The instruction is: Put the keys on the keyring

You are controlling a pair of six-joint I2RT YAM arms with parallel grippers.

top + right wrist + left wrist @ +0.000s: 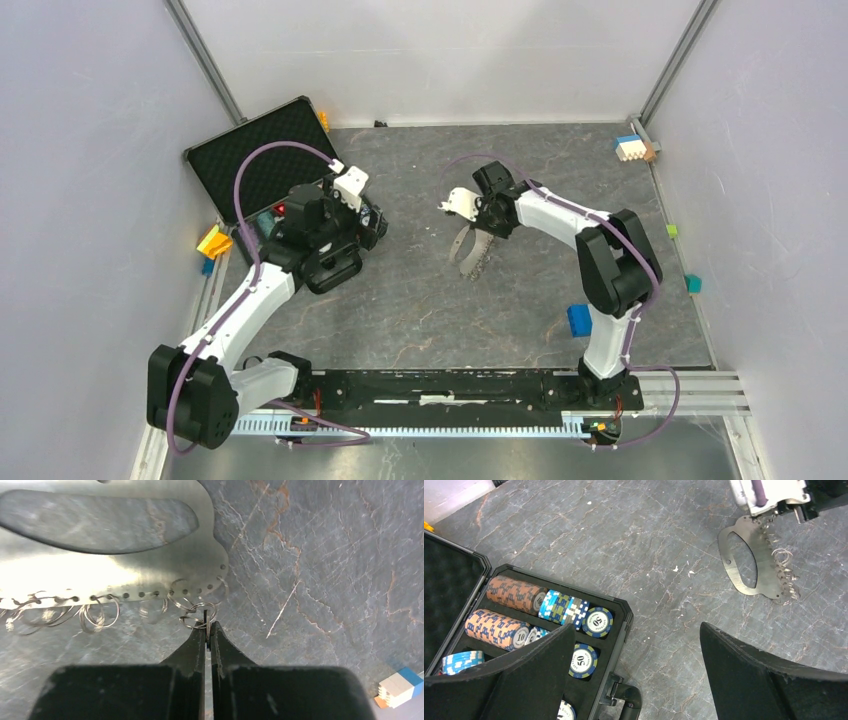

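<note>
Right gripper (207,628) clenched on wire ring (199,615) at keyring (125,575) edge, left gripper (636,630) released; risk: thin ring slipping from pinch.

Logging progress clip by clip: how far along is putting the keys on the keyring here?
Done: nothing visible; the keyring carries only small wire rings along its edge, no keys. In hand: the right gripper is shut at one of those rings; whether it pinches a key I cannot tell. The left gripper hangs open and empty by the chip case. Left: threading the keys on.
</note>
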